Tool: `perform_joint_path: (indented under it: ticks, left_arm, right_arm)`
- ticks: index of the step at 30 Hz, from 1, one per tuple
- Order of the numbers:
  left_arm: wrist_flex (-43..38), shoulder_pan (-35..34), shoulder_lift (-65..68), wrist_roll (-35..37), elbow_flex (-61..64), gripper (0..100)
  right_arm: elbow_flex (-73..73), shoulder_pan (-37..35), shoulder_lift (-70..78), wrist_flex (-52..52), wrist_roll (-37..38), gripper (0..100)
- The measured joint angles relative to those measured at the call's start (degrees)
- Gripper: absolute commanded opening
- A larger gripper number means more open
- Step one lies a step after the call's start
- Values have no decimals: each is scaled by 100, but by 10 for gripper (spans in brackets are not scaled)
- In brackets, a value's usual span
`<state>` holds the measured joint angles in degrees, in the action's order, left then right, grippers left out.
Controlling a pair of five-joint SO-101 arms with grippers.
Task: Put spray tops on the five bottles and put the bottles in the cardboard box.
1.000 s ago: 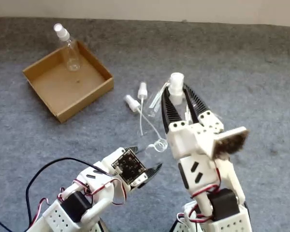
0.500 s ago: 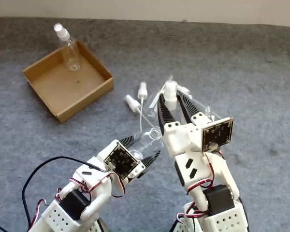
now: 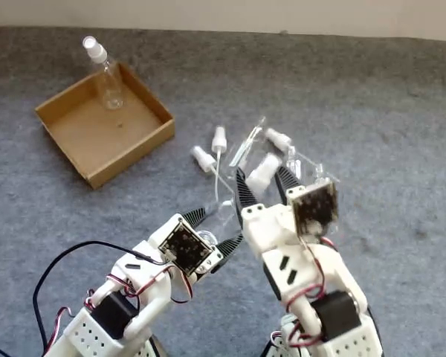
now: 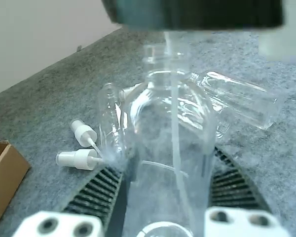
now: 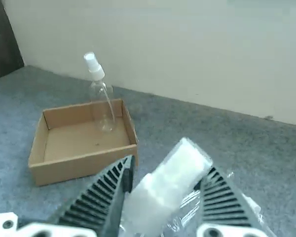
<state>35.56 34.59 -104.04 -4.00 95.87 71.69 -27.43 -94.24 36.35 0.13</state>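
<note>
My left gripper point(image 3: 217, 226) is shut on a clear open-necked bottle point(image 4: 165, 148), held upright between its ribbed fingers point(image 4: 99, 188). Just above it, my right gripper point(image 3: 264, 177) is opening around a white spray top point(image 3: 264, 169), which is tilted; its thin tube point(image 4: 173, 98) runs down through the bottle's neck. In the right wrist view the same spray top point(image 5: 170, 180) sits between the jaws. The cardboard box point(image 3: 67, 130) lies at the far left, with one capped bottle point(image 3: 108, 78) leaning on its back wall.
Two loose spray tops point(image 3: 203, 158) point(image 3: 219, 139) lie on the grey carpet between the box and the arms. Several clear bottles point(image 3: 301, 162) and another spray top point(image 3: 277, 138) lie in a heap beyond my right gripper.
My right gripper has moved down and tilted the spray top over the bottle. My left gripper moved up under it with the bottle.
</note>
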Motion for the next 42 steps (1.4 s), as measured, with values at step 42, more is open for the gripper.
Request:
perform_joint_path:
  ticks: [42]
  left_arm:
    - [-589,-2400,0,281,-26,60]
  right_arm:
    - [2198,-62,-1046,-941,633,5]
